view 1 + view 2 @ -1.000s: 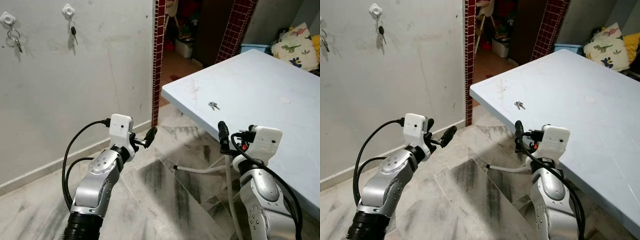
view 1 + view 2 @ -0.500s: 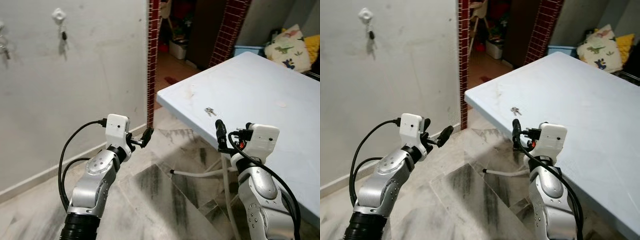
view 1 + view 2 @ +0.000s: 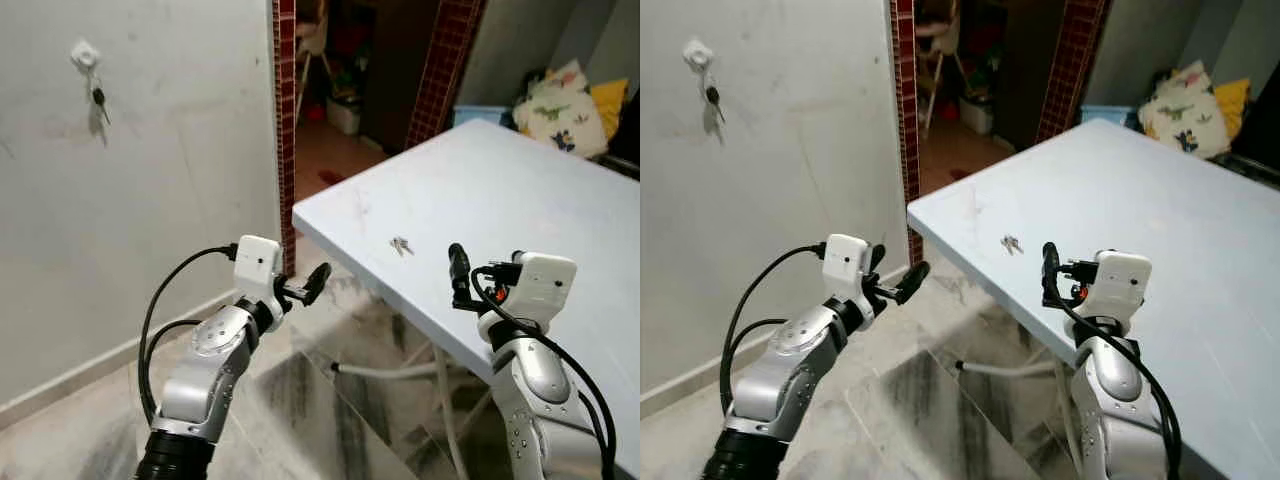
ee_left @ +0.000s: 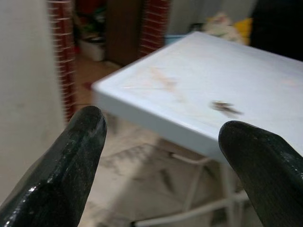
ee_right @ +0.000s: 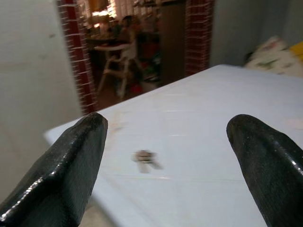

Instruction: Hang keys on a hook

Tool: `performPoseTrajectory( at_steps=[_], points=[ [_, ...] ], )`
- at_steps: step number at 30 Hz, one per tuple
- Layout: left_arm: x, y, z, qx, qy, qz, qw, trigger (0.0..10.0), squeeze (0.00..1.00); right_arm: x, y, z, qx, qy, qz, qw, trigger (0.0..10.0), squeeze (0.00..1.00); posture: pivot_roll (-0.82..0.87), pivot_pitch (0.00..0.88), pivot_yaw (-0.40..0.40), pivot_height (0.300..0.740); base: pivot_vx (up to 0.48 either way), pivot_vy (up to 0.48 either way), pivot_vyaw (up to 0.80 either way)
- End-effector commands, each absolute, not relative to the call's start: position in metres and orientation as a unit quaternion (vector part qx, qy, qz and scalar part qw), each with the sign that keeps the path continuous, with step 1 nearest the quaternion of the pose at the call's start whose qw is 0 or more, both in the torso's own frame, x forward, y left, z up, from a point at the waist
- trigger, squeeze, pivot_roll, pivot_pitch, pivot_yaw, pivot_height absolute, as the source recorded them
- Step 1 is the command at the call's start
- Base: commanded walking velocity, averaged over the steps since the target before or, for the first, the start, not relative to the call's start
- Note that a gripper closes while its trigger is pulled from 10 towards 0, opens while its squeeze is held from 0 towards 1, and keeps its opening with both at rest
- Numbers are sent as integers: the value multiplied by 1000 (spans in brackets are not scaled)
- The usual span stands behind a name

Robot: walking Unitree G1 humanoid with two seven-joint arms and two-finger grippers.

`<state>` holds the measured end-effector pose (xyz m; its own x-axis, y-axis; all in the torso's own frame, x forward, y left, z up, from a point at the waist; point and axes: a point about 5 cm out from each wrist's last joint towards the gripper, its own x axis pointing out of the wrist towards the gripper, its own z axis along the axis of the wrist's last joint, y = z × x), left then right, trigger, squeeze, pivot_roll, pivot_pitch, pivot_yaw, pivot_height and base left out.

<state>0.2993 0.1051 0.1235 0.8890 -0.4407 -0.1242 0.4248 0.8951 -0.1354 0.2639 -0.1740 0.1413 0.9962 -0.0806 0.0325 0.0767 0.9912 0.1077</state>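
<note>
Since the earlier frames the head camera has swung toward the bench: the whole scene has shifted, and one of the two wall hooks has gone out of frame. The keys have not moved on the bench.

The bench point(image 3: 520, 200) is a pale blue slab, smooth and matt, with faint scuff marks and a squared near corner. The keys point(image 3: 401, 245) lie flat on it near that corner, at about 12 o'clock from the robot; they are a small bunch of grey metal, too small for detail to be made out. In the right wrist view the keys point(image 5: 146, 158) lie between the two black fingers point(image 5: 61, 175), well apart from them.

The left gripper point(image 3: 312, 284) is held over the marbled grey floor point(image 3: 330, 400), short of the bench edge, at about 10 o'clock; its jaws stand wide apart and hold nothing. The right gripper point(image 3: 458, 270) is raised at the bench's near edge, at about 2 o'clock; its jaws are likewise spread and empty.

On the rough, stained plaster wall point(image 3: 170, 150), a white hook point(image 3: 84, 53) carries another key point(image 3: 98, 97). A red-tiled pillar point(image 3: 284, 110) flanks the doorway.
</note>
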Motion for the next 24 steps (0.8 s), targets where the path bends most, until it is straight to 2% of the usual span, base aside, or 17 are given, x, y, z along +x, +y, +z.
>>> performPoseTrajectory(
  at_steps=[1,24],
  points=[
    [301,107,126,-48,74,-219,972,10000,0,266,-170,145,51,-24,-29,998,10000,0,86,0,-51,740,420,0,0],
    [300,107,124,-48,79,-215,972,10000,0,267,-169,144,49,-20,-24,998,10000,0,88,0,-56,740,404,0,0]
  ],
)
